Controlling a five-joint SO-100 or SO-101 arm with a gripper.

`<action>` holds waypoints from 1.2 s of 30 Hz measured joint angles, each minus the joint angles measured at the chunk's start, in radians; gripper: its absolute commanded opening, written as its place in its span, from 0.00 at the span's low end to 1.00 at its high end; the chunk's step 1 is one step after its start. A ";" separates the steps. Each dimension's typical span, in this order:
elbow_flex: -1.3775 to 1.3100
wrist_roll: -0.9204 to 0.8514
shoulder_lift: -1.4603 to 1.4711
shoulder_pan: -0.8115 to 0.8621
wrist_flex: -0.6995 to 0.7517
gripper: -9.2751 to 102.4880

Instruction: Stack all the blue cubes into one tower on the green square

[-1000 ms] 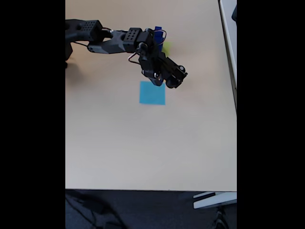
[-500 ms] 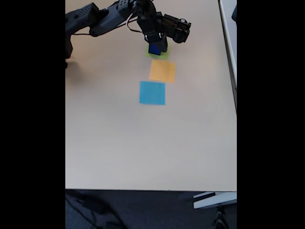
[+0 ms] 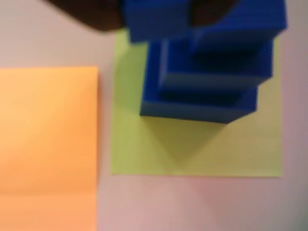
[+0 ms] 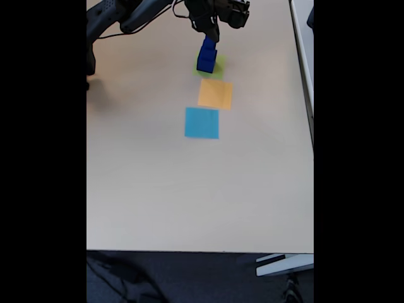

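Note:
A tower (image 3: 207, 82) of dark-blue cubes stands on the green square (image 3: 192, 149), widest at its base, towards the square's far side. In the wrist view another blue cube (image 3: 154, 21) sits blurred at the top edge between two dark fingers, offset left of the tower's top. My gripper (image 3: 156, 14) is shut on this blue cube. The fixed view has the tower (image 4: 206, 57) on the green square (image 4: 214, 71) near the table's far edge, with my gripper (image 4: 211, 33) right above it.
An orange square (image 4: 215, 94) lies just in front of the green one, and a light-blue square (image 4: 202, 122) lies nearer still. In the wrist view the orange square (image 3: 48, 144) is to the left. The table's right edge (image 4: 312, 126) borders a grey surface.
My arm swung from above the orange square back to the green square. It now sits higher in the picture over the tower, leaving all three squares uncovered.

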State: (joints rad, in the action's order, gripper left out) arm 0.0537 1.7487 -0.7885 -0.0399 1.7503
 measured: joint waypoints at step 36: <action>0.129 0.077 -0.067 -0.067 0.000 0.08</action>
State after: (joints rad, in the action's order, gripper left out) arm 0.1825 1.8254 -0.8560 -0.1074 1.7503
